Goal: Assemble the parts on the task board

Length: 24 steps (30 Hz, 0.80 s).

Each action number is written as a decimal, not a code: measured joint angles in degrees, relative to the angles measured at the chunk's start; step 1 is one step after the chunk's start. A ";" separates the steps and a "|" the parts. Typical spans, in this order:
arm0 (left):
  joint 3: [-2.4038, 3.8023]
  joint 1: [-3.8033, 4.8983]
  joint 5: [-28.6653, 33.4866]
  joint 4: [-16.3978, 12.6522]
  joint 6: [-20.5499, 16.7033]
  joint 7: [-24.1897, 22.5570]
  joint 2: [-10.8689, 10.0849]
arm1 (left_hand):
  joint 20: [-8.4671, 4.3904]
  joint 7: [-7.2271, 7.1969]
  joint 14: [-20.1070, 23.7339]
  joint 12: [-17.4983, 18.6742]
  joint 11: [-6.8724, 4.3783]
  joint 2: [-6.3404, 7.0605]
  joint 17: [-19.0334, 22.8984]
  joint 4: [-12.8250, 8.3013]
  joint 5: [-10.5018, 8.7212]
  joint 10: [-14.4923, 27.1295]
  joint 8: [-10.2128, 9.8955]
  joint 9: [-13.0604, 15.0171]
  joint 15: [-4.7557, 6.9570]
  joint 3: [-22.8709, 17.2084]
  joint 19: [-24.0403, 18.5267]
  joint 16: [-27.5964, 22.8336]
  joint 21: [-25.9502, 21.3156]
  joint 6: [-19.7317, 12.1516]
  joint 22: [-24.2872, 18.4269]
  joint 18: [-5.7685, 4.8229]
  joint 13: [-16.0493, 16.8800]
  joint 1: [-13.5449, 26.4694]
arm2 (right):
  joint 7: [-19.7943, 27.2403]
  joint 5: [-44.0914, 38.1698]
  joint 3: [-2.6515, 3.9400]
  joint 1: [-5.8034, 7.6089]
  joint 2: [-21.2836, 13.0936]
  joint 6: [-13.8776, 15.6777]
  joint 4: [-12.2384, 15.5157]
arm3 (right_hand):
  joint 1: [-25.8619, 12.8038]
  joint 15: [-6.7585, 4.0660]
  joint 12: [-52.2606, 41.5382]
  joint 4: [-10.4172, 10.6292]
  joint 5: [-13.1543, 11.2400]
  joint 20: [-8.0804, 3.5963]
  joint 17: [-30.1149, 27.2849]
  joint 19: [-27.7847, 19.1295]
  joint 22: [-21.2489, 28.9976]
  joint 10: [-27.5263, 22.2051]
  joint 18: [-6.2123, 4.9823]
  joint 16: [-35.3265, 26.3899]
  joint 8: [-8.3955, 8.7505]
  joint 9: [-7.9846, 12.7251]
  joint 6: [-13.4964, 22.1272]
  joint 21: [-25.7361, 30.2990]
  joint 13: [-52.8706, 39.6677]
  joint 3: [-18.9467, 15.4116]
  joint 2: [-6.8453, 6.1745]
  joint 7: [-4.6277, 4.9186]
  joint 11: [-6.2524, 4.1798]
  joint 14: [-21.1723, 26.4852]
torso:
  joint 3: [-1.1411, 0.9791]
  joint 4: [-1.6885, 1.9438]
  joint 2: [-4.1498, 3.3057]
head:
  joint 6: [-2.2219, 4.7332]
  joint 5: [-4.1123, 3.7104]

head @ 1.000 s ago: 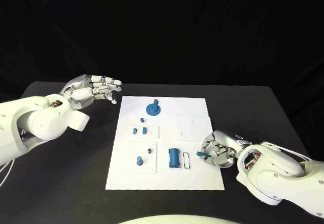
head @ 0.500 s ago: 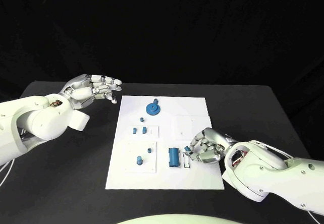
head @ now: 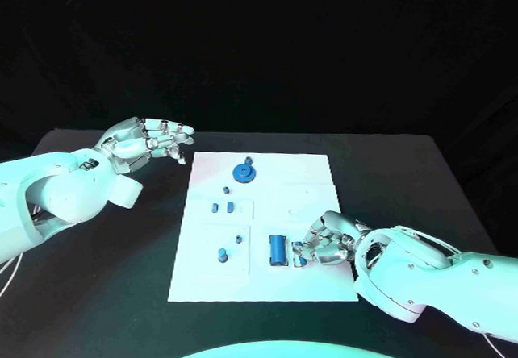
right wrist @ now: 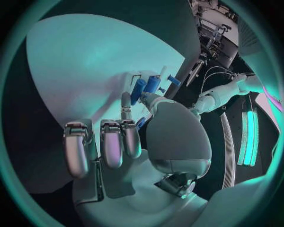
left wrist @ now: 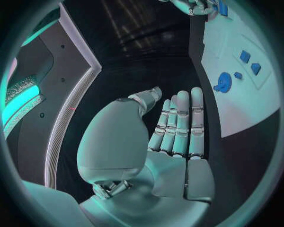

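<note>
Robot lab or demo booth: black table against black backdrop, white task board centred on it, lit panel strips alongside.

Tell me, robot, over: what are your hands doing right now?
Left hand open, hovering off the task board. Right hand pinching a small blue part beside the blue cylinder. Nothing in the way.

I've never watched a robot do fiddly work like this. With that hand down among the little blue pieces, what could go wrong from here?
The right hand seems to pinch a small blue piece close beside the blue cylinder; a slight misjudgement could knock the cylinder over or drop the piece. Its fingers also hide the spot from the head camera, so misalignment may go unnoticed. The left hand hovers off the task board, so nothing steadies it.
</note>
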State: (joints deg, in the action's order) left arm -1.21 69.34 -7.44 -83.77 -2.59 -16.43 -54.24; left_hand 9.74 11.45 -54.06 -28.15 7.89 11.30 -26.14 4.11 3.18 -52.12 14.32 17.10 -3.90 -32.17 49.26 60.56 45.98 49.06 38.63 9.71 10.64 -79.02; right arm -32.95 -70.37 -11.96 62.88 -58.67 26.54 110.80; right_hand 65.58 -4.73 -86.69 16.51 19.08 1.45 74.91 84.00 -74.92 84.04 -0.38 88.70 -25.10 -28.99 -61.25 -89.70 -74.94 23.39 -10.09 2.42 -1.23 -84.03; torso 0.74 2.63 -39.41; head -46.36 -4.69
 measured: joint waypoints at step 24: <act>0.00 0.00 0.00 -0.07 0.00 0.06 -0.15 | 0.00 0.00 0.00 0.02 0.20 0.00 0.00 0.00 0.00 0.20 -0.02 -0.04 0.00 0.00 0.00 0.00 0.00 0.00 -0.05 0.00 -0.05 0.00 | -1.70 -1.06 0.03 -0.01 0.77 -1.28 -0.12 | -0.04 0.00 0.01 0.00 -0.24 0.00 0.04 0.00 0.01 0.00 0.00 0.00 -0.40 -0.08 -0.17 0.00 0.01 -0.32 -0.05 -0.17 0.00 0.00 | 0.05 0.05 0.00 | 0.01 0.15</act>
State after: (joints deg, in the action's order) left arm -1.21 69.34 -7.44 -83.84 -2.59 -16.36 -54.39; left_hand 9.74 11.45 -54.06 -28.13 8.09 11.31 -26.14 4.11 3.18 -51.91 14.31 17.06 -3.90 -32.18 49.26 60.56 45.99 49.06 38.58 9.70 10.58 -79.02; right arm -34.65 -71.43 -11.93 62.86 -57.90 25.25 110.68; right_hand 65.53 -4.72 -86.69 16.52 18.84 1.45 74.95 84.00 -74.90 84.04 -0.39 88.70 -25.51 -29.06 -61.43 -89.69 -74.93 23.07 -10.15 2.25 -1.23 -84.03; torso 0.79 2.69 -39.41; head -46.36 -4.54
